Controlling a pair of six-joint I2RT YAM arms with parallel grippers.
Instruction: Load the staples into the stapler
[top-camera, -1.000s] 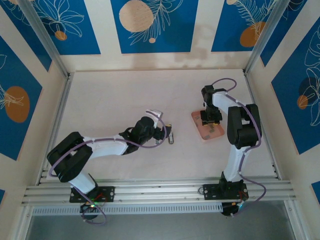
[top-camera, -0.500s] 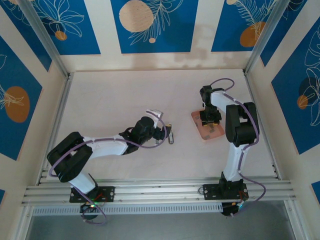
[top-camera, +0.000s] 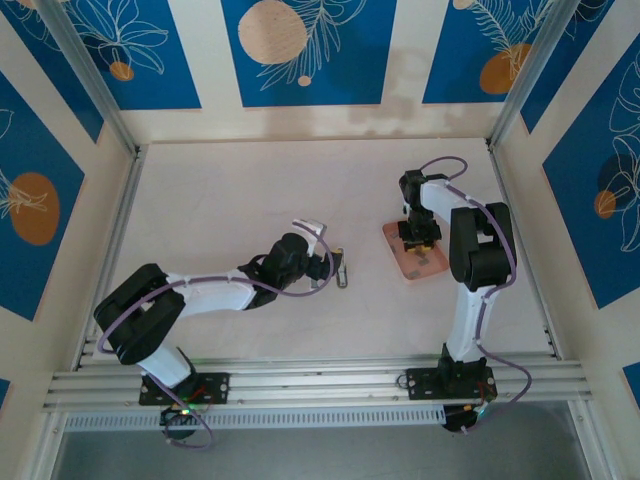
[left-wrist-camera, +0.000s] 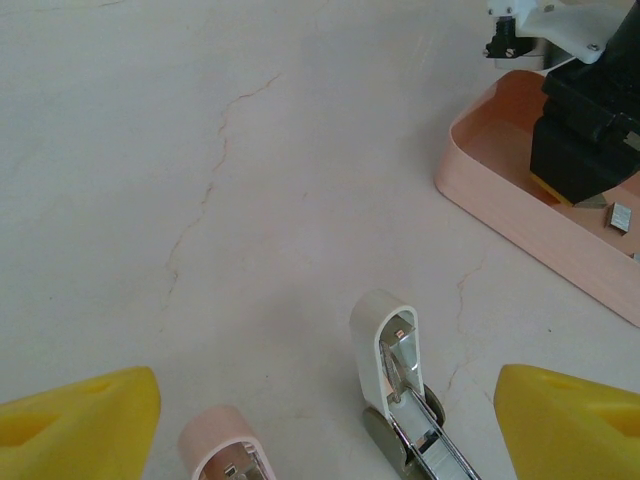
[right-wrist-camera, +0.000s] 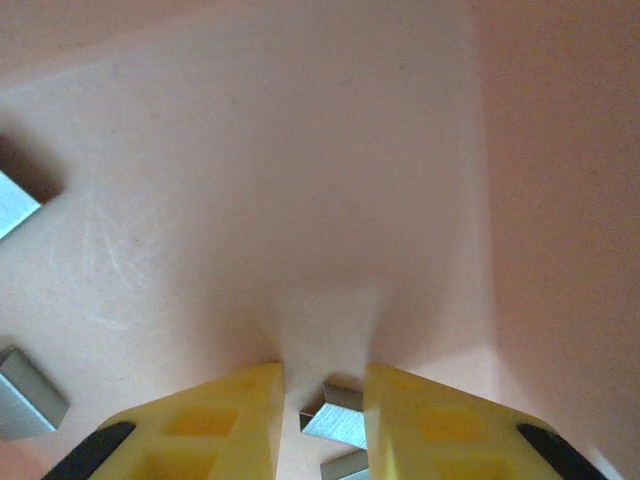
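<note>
Down in the pink tray (top-camera: 426, 268), the right gripper (right-wrist-camera: 325, 400) sits with its yellow fingers (right-wrist-camera: 220, 420) close on either side of one short grey strip of the staples (right-wrist-camera: 335, 425). A sliver of gap shows on one side, so I cannot tell whether the strip is truly pinched. More strips lie loose on the tray floor off to the side. Over at the middle of the table (top-camera: 230, 190), the left gripper (left-wrist-camera: 325, 430) stands spread wide, grasping nothing. The stapler (left-wrist-camera: 385, 335) lies opened up between its fingers, touching neither, metal channel bared, near the tray but clear of it.
</note>
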